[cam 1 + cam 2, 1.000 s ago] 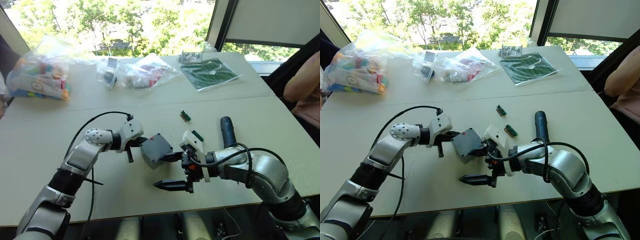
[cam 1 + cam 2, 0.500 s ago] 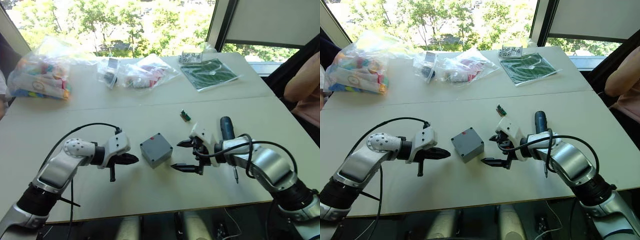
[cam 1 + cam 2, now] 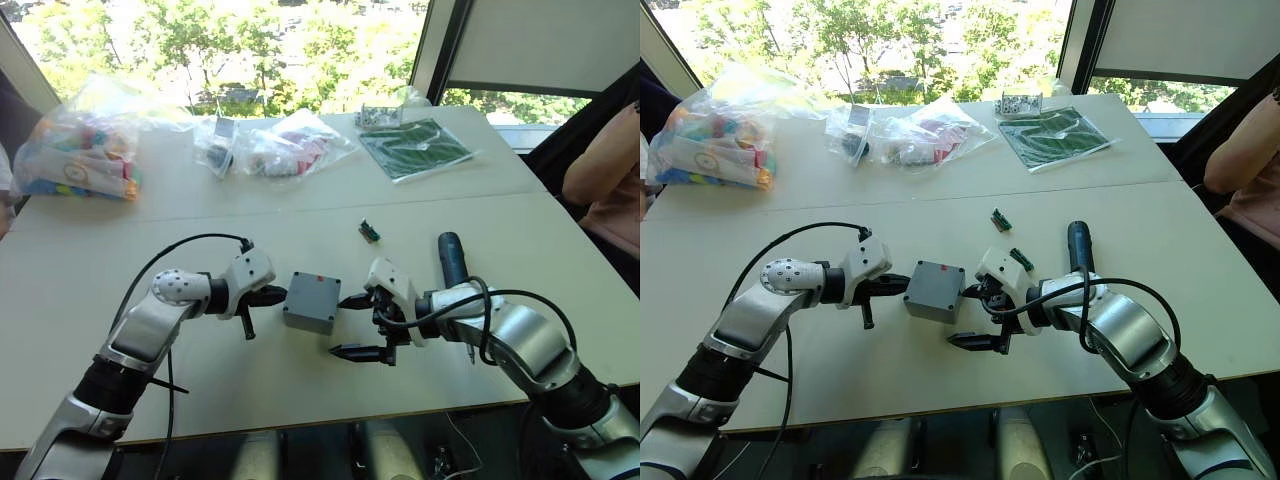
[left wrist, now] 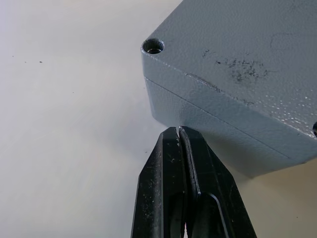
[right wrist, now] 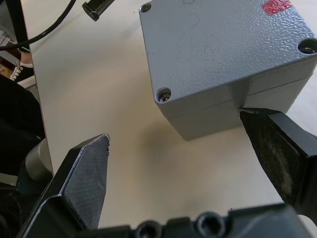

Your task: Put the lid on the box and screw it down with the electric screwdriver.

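Observation:
The grey box (image 3: 312,303) stands on the table with the lid (image 4: 237,54) seated on it. A thin seam runs between lid and box wall (image 4: 218,134), and a red mark shows on the top face (image 5: 277,6). My left gripper (image 3: 270,296) is shut, its tips (image 4: 177,131) touching the box's left side. My right gripper (image 3: 352,326) is open at the box's right side, one fingertip (image 5: 252,119) against the wall, the other (image 5: 96,148) out over the table. The electric screwdriver (image 3: 452,258) lies beside my right forearm.
Two small green connectors (image 3: 1001,219) (image 3: 1021,260) lie behind the right gripper. Plastic bags of parts (image 3: 75,150) (image 3: 290,140) and a green sheet (image 3: 418,147) sit at the back. A person's arm (image 3: 600,170) shows at the right edge. The table's front edge is close.
One second ago both grippers held the box tilted; then they drew away. Now the left gripper has moved right to touch the box, the right has closed in, and the box has turned slightly.

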You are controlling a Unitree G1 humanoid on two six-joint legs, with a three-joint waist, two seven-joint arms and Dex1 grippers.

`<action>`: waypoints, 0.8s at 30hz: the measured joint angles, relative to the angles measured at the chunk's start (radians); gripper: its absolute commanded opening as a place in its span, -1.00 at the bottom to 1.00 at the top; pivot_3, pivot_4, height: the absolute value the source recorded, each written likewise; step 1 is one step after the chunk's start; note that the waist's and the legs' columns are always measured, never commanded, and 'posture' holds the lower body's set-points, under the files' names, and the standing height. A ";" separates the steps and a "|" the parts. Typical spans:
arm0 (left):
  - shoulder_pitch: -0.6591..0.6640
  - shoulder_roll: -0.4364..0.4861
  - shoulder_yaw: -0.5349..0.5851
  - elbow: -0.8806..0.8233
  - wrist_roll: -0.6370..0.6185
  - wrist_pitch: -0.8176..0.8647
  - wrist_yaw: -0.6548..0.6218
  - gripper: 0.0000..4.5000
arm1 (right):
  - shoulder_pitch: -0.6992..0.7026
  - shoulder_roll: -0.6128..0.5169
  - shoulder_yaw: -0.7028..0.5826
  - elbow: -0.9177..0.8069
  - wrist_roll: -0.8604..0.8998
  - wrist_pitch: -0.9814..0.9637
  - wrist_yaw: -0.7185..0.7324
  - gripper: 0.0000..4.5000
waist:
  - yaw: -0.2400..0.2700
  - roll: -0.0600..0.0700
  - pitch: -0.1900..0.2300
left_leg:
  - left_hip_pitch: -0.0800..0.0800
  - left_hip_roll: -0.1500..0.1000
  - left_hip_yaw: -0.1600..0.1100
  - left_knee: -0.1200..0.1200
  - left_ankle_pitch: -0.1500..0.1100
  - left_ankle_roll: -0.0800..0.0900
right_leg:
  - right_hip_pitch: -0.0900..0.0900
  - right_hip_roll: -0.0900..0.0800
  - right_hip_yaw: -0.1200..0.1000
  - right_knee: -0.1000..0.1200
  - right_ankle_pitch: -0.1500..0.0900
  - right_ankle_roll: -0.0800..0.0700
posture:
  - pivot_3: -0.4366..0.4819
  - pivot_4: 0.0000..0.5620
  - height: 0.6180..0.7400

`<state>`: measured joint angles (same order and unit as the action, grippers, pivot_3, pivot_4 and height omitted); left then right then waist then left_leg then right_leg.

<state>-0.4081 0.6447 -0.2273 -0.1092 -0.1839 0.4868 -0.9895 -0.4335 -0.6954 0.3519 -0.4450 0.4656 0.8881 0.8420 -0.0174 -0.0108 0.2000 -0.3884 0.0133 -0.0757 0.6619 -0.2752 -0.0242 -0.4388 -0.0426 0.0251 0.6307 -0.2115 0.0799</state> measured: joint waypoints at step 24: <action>0.022 0.043 0.010 -0.100 -0.050 0.070 -0.074 -1.00 | -0.013 0.013 -0.054 0.054 -0.049 -0.038 0.012 0.98 | -0.001 0.000 0.000 | 0.000 0.000 0.000 0.000 0.000 0.000 | 0.000 0.000 0.000 0.000 0.000 0.000 | -0.05 -0.47 1.00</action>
<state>-0.3860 0.6875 -0.2177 -0.2093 -0.2334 0.5567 -1.0639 -0.4466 -0.6820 0.2977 -0.3910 0.4163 0.8506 0.8542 -0.0182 -0.0107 0.2000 -0.3884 0.0131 -0.0757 0.6620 -0.2752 -0.0242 -0.4387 -0.0429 0.0251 0.6307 -0.2115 0.0799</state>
